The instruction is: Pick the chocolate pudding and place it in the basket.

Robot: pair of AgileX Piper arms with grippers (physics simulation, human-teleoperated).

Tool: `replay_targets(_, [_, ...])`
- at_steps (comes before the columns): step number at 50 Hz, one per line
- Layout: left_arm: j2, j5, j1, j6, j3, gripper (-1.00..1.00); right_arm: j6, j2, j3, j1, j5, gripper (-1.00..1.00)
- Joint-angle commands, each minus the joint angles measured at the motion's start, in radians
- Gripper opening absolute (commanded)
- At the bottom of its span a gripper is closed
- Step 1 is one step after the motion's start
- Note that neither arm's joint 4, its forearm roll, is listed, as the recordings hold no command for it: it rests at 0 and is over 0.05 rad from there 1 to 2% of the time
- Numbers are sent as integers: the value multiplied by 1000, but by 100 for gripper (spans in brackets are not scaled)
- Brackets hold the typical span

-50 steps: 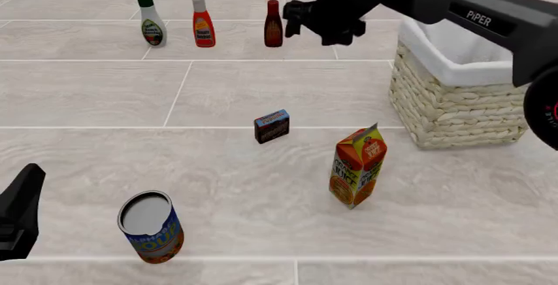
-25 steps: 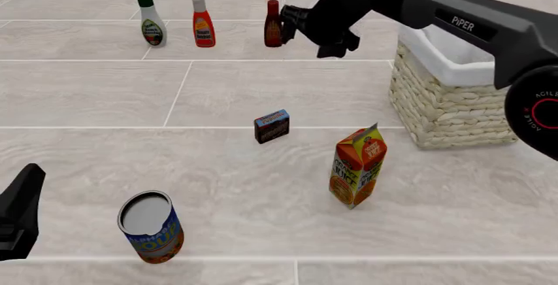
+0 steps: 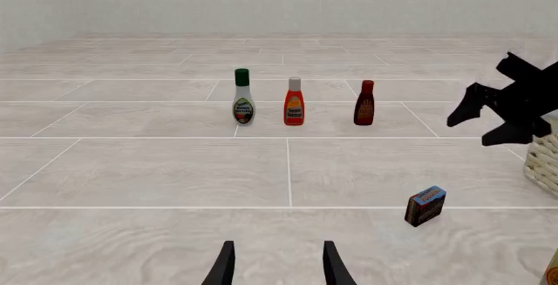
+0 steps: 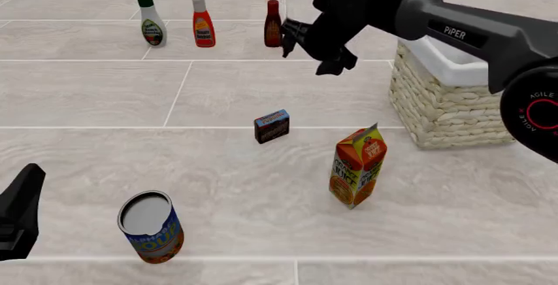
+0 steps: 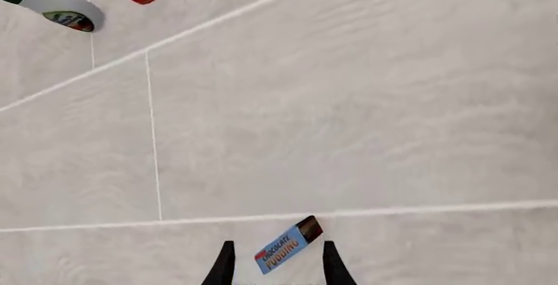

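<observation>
The chocolate pudding (image 4: 272, 126), a small dark brown box with blue edges, stands on the tiled surface near the middle. It also shows in the left wrist view (image 3: 425, 205). In the right wrist view its blue edge (image 5: 288, 244) lies far below, in line with the gap between my fingers. My right gripper (image 4: 309, 48) is open and empty, high in the air beyond the pudding and left of the basket (image 4: 445, 108). My left gripper (image 3: 277, 268) is open and empty, low at the near left (image 4: 19, 213).
An orange juice carton (image 4: 357, 166) stands right of the pudding, in front of the basket. A blue-and-orange can (image 4: 151, 226) stands at the near left. Three bottles (image 4: 203, 23) line the far side.
My right gripper has swung down and a little nearer, tilting towards the pudding. The left arm and all objects have not moved.
</observation>
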Motion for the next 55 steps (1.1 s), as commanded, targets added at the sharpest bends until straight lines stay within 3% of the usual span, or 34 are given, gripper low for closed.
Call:
replay_targets(1, [0, 0, 0, 0, 0, 100, 49, -3, 48, -9, -10, 100])
replay_targets(20, [0, 0, 0, 0, 0, 100, 100, 7, 84, -15, -20, 100])
replay_targets(55, [0, 0, 0, 0, 0, 100, 148, 116, 15, 25, -27, 100])
